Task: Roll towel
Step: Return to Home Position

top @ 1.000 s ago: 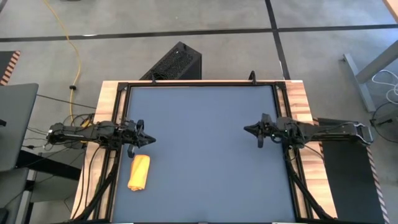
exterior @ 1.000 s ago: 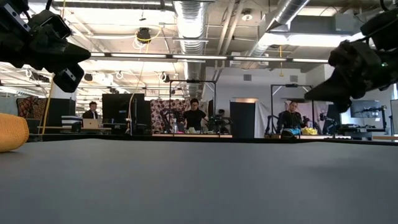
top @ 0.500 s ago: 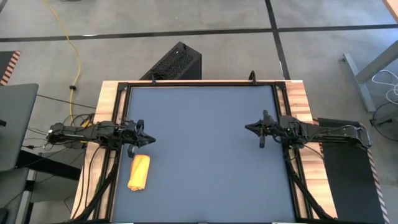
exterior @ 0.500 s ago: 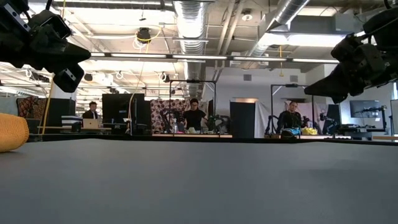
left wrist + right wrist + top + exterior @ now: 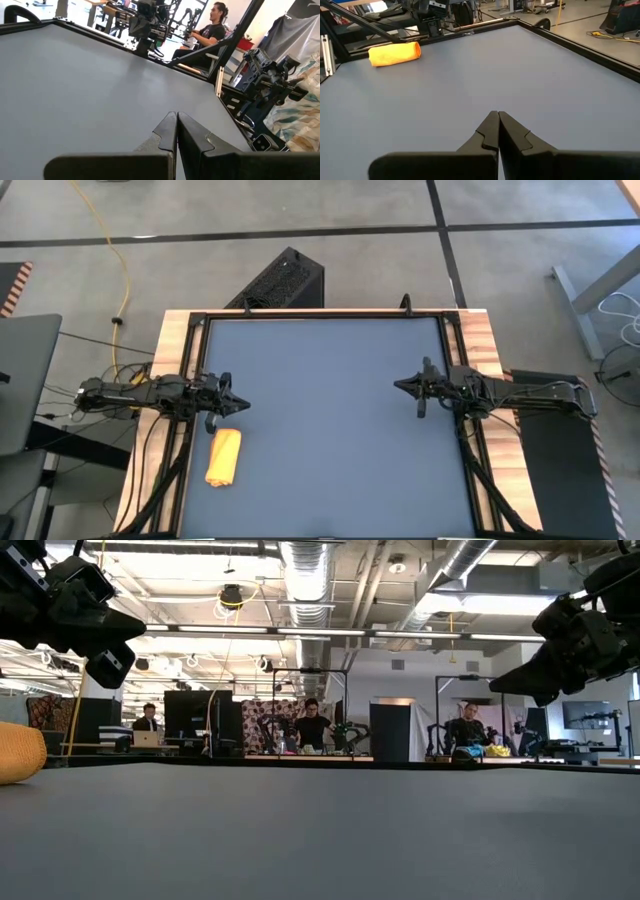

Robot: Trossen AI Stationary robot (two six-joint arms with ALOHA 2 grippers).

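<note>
The yellow-orange towel (image 5: 223, 457) lies rolled up as a short log on the dark tabletop (image 5: 330, 470), close to the left edge and toward the near side. It also shows in the low view (image 5: 18, 753) and the right wrist view (image 5: 395, 53). My left gripper (image 5: 246, 407) (image 5: 177, 117) hovers shut over the left edge, just beyond the towel's far end and clear of it. My right gripper (image 5: 396, 386) (image 5: 498, 116) hovers shut near the right edge, far from the towel, with nothing between its fingers.
Most of the tabletop between the two arms is bare. A black frame and wooden boards (image 5: 480, 340) border it. A black perforated box (image 5: 285, 280) stands on the floor past the far edge. People sit at desks (image 5: 312, 730) in the room behind.
My right gripper has rolled a little about its own pointing line and stays shut near the right edge. The towel and my left gripper have kept still.
</note>
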